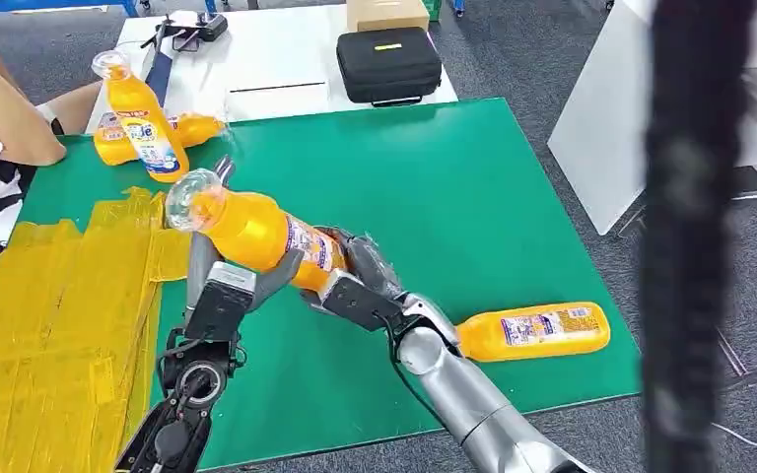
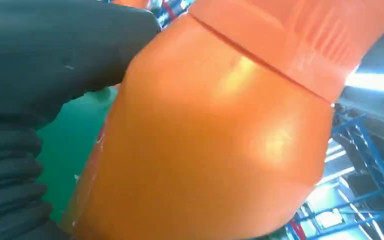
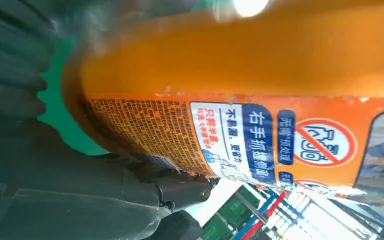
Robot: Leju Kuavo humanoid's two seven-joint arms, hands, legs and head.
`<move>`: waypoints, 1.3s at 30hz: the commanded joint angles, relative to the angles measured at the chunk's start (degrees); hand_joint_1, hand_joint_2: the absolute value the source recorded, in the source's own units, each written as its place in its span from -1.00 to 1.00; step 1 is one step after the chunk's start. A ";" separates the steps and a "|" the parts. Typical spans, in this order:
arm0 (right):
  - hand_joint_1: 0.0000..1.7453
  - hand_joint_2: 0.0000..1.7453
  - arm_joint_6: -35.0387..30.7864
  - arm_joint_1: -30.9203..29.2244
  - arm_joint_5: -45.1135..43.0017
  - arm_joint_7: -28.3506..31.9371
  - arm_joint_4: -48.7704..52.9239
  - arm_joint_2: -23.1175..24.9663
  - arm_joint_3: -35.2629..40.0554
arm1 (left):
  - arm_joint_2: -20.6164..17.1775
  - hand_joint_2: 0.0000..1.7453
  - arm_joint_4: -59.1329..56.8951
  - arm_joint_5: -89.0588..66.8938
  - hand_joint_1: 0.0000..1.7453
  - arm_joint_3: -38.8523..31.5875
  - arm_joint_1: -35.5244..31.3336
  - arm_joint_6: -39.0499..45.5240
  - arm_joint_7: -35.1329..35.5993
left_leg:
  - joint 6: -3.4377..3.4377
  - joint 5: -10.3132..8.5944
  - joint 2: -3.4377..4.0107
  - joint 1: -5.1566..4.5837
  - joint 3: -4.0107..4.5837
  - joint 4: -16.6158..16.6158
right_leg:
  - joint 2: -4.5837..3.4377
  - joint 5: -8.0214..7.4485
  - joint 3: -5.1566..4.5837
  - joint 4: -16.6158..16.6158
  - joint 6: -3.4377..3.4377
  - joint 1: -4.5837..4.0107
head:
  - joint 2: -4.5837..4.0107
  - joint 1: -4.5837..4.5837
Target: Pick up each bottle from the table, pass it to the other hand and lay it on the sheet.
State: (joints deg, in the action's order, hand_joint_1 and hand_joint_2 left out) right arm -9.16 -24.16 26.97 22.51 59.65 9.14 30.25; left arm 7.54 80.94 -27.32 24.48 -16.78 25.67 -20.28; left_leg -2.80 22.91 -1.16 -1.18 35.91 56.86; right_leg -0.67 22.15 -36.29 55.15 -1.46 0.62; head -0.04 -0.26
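Note:
An orange bottle (image 1: 256, 232) with a clear cap is held tilted above the green mat (image 1: 434, 187), cap toward the back left. My left hand (image 1: 225, 288) grips its upper body from below. My right hand (image 1: 360, 286) holds its labelled lower end. Close up, the bottle (image 2: 205, 140) lies against my left hand (image 2: 45, 65), and its label (image 3: 260, 140) lies over the fingers (image 3: 170, 187) of my right hand. A second bottle (image 1: 532, 330) lies on the mat near my right forearm. The yellow sheet (image 1: 59, 315) is spread at the left.
At the mat's back left, one bottle (image 1: 143, 118) stands and another (image 1: 192, 128) lies behind it. A person's arm (image 1: 10, 118) rests at the left edge. A white table behind holds a black case (image 1: 389, 64). A dark blurred post (image 1: 695, 236) crosses the right.

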 commanded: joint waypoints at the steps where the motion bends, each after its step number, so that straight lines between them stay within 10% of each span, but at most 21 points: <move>1: 1.00 1.00 -0.49 -2.30 -0.15 1.08 -3.68 -1.28 6.09 | -0.02 1.00 -3.90 18.95 0.10 -4.27 -3.18 -14.83 -1.25 | 0.15 0.08 0.03 0.06 -0.24 -0.02 | 0.05 0.08 0.25 -0.04 0.05 -0.07 | 0.00 -0.02; 5: 1.00 1.00 -1.33 -2.18 0.08 0.66 -3.15 -1.64 6.46 | -0.41 1.00 -5.12 30.15 1.00 -5.25 -3.63 -24.64 0.41 | 0.22 0.19 0.08 0.10 -0.42 0.03 | 0.05 0.17 0.43 -0.01 0.06 -0.11 | 0.00 0.00; 27: 1.00 1.00 -1.65 -1.41 0.30 -0.15 -2.98 -1.55 6.24 | 0.11 1.00 -6.30 37.14 1.00 -6.61 -3.26 -27.45 -0.07 | 0.19 0.16 0.00 0.08 -0.44 -0.02 | 0.11 0.17 0.46 -0.05 0.05 -0.09 | 0.00 0.00; 28: 0.68 1.00 -2.46 -1.23 0.38 -0.13 -2.16 -1.64 5.82 | 0.15 1.00 -5.88 36.60 1.00 -6.90 -3.20 -26.28 -0.41 | 0.16 0.11 -0.01 0.08 -0.32 -0.03 | 0.10 0.11 0.35 -0.07 0.04 -0.09 | 0.00 0.00; 29: -0.94 1.00 -2.93 -1.12 0.46 -0.07 -1.54 -1.77 5.61 | 0.06 1.00 -5.66 35.91 1.00 -7.01 -3.11 -25.30 -0.74 | 0.22 0.19 0.03 0.10 -0.42 0.03 | 0.10 0.18 0.45 -0.02 0.06 -0.11 | 0.00 0.00; 35: -1.00 1.00 -6.88 0.70 7.67 -3.66 12.94 -6.68 4.94 | -0.65 1.00 -4.88 7.70 1.00 -9.80 -3.76 2.30 -3.68 | 0.20 0.21 -0.03 0.10 -0.32 0.13 | 0.15 0.21 0.36 0.07 0.04 -0.10 | 0.00 0.00; 39: -1.00 1.00 1.57 2.99 -2.17 -6.46 20.18 -9.69 2.33 | -2.92 1.00 -9.20 -7.78 1.00 -11.35 -5.22 9.84 -0.51 | 0.14 0.07 -0.06 0.05 -0.21 0.00 | 0.15 0.10 0.24 -0.03 0.03 -0.06 | 0.00 -0.02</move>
State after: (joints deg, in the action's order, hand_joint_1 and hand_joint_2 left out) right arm -15.34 -22.88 33.57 18.90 66.50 6.38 33.75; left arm 7.15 77.79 -18.01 16.54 -17.90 26.42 -23.89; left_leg -2.80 22.91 -1.16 -1.18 35.90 56.86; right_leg -0.67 22.15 -36.31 55.15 -1.46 0.62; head -0.04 -0.28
